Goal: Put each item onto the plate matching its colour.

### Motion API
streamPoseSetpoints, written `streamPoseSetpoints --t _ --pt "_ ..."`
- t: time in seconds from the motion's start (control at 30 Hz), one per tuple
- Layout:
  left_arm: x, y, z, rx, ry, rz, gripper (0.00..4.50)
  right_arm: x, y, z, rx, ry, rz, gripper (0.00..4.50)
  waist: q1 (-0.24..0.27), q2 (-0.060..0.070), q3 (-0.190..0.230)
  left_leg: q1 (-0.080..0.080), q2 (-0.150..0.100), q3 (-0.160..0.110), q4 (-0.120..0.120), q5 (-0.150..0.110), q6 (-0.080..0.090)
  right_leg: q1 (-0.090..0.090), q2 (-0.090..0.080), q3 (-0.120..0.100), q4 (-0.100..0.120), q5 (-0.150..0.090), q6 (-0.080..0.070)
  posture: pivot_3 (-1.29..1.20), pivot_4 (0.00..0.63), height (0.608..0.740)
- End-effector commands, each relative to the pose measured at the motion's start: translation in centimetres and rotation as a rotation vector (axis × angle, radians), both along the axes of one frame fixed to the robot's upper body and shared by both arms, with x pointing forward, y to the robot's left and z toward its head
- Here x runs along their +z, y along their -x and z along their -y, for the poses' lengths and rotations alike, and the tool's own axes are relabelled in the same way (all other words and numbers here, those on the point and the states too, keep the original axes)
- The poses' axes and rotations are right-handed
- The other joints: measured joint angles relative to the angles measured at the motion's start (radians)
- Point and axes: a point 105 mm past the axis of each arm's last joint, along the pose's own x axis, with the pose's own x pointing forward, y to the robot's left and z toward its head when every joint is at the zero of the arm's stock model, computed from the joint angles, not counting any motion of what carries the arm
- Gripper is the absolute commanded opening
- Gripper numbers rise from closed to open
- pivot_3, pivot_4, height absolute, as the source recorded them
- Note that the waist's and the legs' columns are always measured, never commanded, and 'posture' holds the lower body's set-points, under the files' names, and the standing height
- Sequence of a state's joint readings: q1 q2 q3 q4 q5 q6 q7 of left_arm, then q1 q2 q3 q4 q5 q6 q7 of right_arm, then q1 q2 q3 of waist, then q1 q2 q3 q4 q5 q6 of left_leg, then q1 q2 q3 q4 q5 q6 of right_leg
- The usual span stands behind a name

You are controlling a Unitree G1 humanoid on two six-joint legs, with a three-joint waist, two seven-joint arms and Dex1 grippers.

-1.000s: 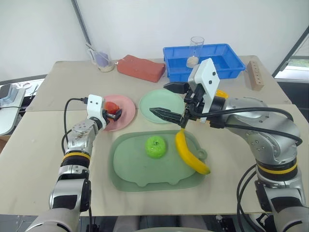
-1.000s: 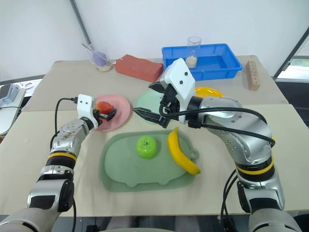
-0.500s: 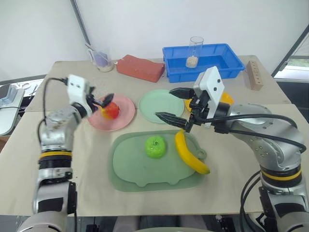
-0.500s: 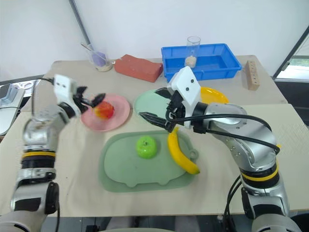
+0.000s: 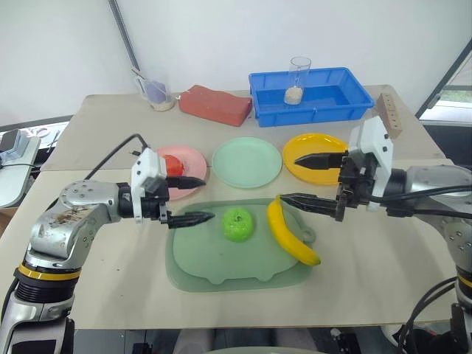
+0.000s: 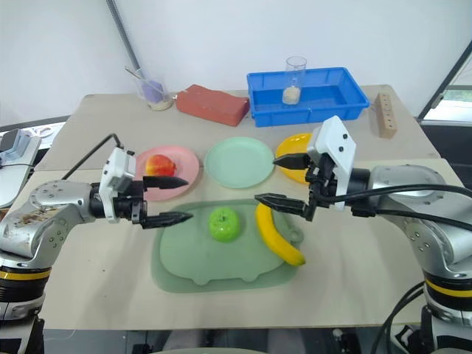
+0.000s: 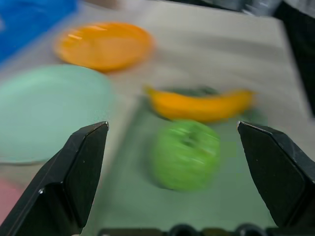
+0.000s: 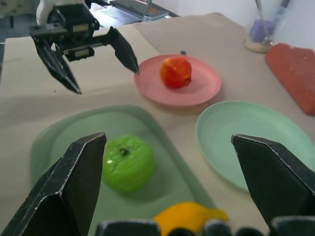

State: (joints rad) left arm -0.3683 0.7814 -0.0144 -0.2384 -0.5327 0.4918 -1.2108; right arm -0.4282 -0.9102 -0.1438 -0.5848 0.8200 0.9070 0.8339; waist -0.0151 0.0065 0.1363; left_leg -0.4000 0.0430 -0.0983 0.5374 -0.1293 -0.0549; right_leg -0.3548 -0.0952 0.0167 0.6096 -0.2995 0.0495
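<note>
Left gripper: jaws spread wide, holding nothing, in the air, short of the green apple.
Right gripper: jaws spread wide, empty, above the banana.
Red apple: on pink plate.

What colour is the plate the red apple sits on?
Pink plate, red apple; clearest in the right wrist view.

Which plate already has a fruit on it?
The pink plate: the red apple sits on it. The mint green plate and the yellow plate hold nothing.
</note>
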Motion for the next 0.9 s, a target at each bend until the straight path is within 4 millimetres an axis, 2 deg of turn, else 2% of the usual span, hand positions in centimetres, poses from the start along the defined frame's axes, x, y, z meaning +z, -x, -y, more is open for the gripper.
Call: streamPoseSetpoints --t 0.03,0.2,0.4,0.6,0.77,0.9 --pt "-1.7 -0.5 0.5 -0.062 -0.043 0.056 4.48 0.6 1.7 0.2 0.035 0.024 0.008 4.50 0.000 0.000 0.000 0.000 0.000 0.001 0.001 0.000 0.000 0.000 0.000 0.000 0.000 0.000 0.000 0.00 0.150 0.740" --pt "-3.8 -1.3 2.0 -0.091 -0.011 0.061 4.48 0.6 2.5 0.4 0.016 0.049 0.001 4.50 0.002 0.000 0.000 -0.005 0.000 0.004 0.002 0.000 0.000 -0.001 -0.001 0.000 -0.003 0.000 -0.001 0.00 0.150 0.740" --pt "-5.0 -2.6 3.9 -0.094 0.025 0.063 4.48 0.7 2.4 0.6 -0.034 0.041 0.012 4.50 0.002 0.000 0.000 -0.004 0.001 0.004 0.002 0.000 0.000 0.000 0.000 0.001 -0.002 0.000 0.000 0.00 0.150 0.740" --pt "-6.4 -2.6 5.3 -0.129 0.009 0.057 4.48 1.1 2.6 0.4 -0.038 0.028 0.014 4.50 0.001 0.000 0.000 -0.004 0.001 0.005 0.002 0.000 0.001 0.001 0.000 0.001 -0.002 0.000 0.000 0.00 0.150 0.740" --pt "-7.5 -2.6 6.0 -0.135 0.010 0.050 4.48 0.7 3.5 -0.1 0.008 0.058 -0.020 4.50 0.002 0.001 0.000 -0.004 0.001 0.005 0.002 0.001 0.001 0.001 0.000 0.000 -0.002 0.000 0.000 0.00 0.150 0.740" --pt "-7.5 -2.9 6.5 -0.122 0.030 0.062 4.48 0.4 3.9 -0.2 0.027 0.089 -0.034 4.50 0.002 0.001 -0.001 -0.004 0.001 0.005 0.003 0.001 0.001 0.002 0.000 0.000 -0.002 0.000 0.000 0.00 0.150 0.740"
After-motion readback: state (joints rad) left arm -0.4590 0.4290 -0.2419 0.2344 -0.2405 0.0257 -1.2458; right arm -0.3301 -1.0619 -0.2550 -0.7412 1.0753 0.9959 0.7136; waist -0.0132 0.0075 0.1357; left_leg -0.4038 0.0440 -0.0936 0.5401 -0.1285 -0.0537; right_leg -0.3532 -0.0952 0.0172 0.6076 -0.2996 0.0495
